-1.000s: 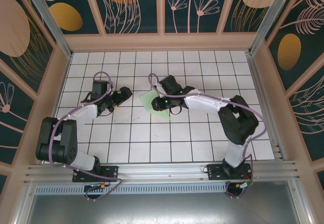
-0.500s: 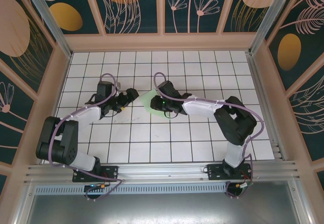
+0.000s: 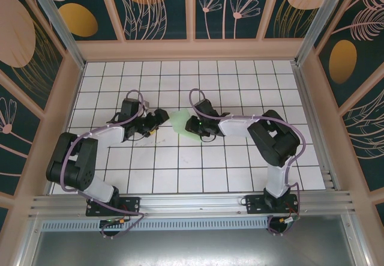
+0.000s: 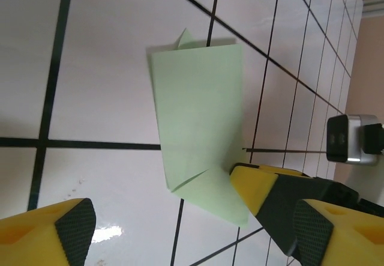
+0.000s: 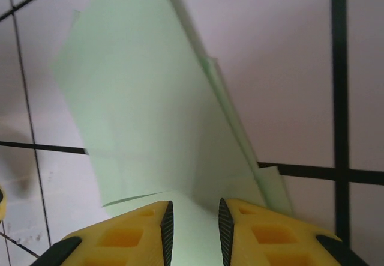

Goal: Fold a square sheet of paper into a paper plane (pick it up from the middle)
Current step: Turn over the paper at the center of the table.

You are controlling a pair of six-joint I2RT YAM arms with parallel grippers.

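The white grid-tiled table (image 3: 240, 164) carries everything, and both arms reach in from its near edge toward its middle. The left arm (image 3: 99, 135) stretches up from the left part of that edge, while the right arm (image 3: 252, 125) bends in from the right part, and their wrists face each other a little apart. Between them, around the middle of the table and slightly toward the far edge, lies the sheet of paper (image 3: 179, 120). It is pale mint green and partly folded, with a slanting flap across one end and a small tip poking past the opposite edge. The right gripper (image 3: 189, 125) meets the paper's right side and is part open over it: from its own wrist the paper (image 5: 150, 110) shows through the narrow gap between the two yellow fingers (image 5: 129, 239), which do not pinch it. The left gripper (image 3: 157, 117) sits just beside the paper's left side, spread wide and holding nothing, its black pads (image 4: 75, 224) far apart over bare tile.
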